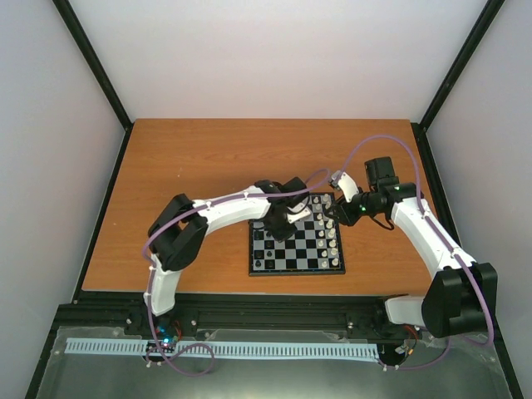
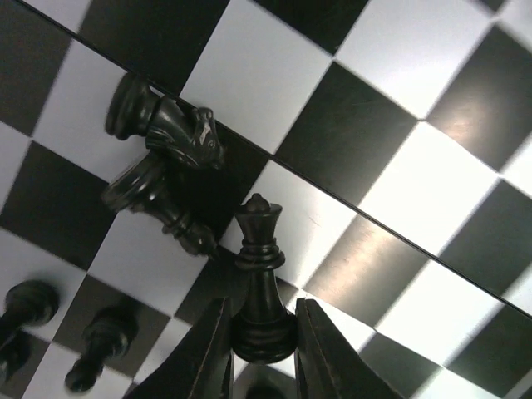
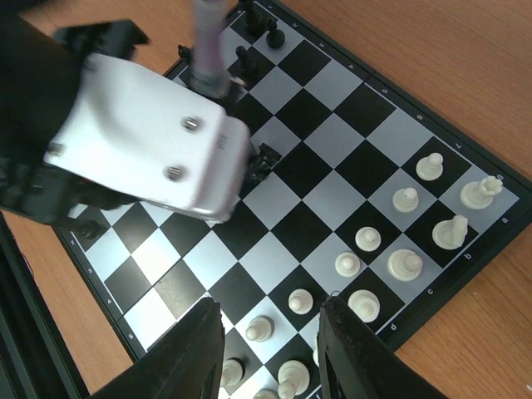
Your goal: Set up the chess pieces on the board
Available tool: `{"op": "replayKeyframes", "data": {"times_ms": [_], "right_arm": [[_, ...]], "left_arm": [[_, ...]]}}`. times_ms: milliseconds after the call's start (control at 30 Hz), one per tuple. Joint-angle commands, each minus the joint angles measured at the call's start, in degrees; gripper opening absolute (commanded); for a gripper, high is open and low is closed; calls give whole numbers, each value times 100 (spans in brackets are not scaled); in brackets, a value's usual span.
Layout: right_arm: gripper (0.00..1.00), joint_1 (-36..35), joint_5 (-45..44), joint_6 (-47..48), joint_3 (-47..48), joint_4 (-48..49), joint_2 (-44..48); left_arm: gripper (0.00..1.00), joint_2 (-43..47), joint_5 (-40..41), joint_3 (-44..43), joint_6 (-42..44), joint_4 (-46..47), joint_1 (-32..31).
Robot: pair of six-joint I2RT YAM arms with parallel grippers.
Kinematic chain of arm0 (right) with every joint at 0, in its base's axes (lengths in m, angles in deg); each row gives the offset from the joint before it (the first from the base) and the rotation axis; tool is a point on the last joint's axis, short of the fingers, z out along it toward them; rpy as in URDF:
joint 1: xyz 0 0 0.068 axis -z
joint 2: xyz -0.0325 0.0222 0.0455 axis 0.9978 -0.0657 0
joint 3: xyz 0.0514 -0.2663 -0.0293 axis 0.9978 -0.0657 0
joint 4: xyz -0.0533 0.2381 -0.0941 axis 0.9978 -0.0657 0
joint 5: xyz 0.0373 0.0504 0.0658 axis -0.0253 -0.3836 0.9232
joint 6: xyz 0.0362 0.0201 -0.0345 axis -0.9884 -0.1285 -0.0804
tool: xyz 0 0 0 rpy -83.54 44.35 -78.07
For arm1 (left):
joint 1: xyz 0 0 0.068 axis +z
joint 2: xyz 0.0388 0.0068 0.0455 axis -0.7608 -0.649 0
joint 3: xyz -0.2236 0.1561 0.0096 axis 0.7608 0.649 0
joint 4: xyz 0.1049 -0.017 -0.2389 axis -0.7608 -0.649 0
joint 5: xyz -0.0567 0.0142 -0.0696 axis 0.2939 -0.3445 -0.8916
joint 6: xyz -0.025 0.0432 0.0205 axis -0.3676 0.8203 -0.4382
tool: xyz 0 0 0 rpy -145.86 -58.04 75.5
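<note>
The board (image 1: 295,272) lies on the wooden table in front of both arms. My left gripper (image 2: 262,341) is low over its upper middle (image 1: 287,218), its jaws closed against the base of a black piece (image 2: 262,283) with a crowned top that lies on its side. Two black pieces (image 2: 162,133) lie toppled just beyond it. White pieces (image 3: 405,264) fill the board's right side (image 1: 332,237). My right gripper (image 3: 270,349) hovers above them, open, with nothing between its fingers.
Two small black pieces (image 2: 29,303) stand to the left of the held one. More black pieces (image 1: 259,249) line the board's left edge. My left wrist housing (image 3: 150,137) hangs over the board's middle, close to my right gripper (image 1: 337,208).
</note>
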Motion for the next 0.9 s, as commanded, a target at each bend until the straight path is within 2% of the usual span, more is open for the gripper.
{"op": "replayKeyframes", "data": {"times_ms": [0, 200, 433, 600, 867], "right_arm": [[31, 147, 131, -103, 154, -52, 131], [36, 257, 616, -298, 420, -285, 60], [40, 257, 2225, 70, 959, -1241, -878], [43, 217, 3284, 625, 1303, -2058, -1436], [47, -191, 3466, 962, 1585, -2487, -1944]], "left_arm": [[8, 929, -399, 92, -117, 193, -64], [9, 2005, -765, 956, -412, 1239, -64], [11, 3009, -1103, 2047, -581, 2720, -73], [11, 3275, -1167, 2249, -476, 2892, -84], [12, 3282, -1303, 2237, -389, 2934, -118]]}}
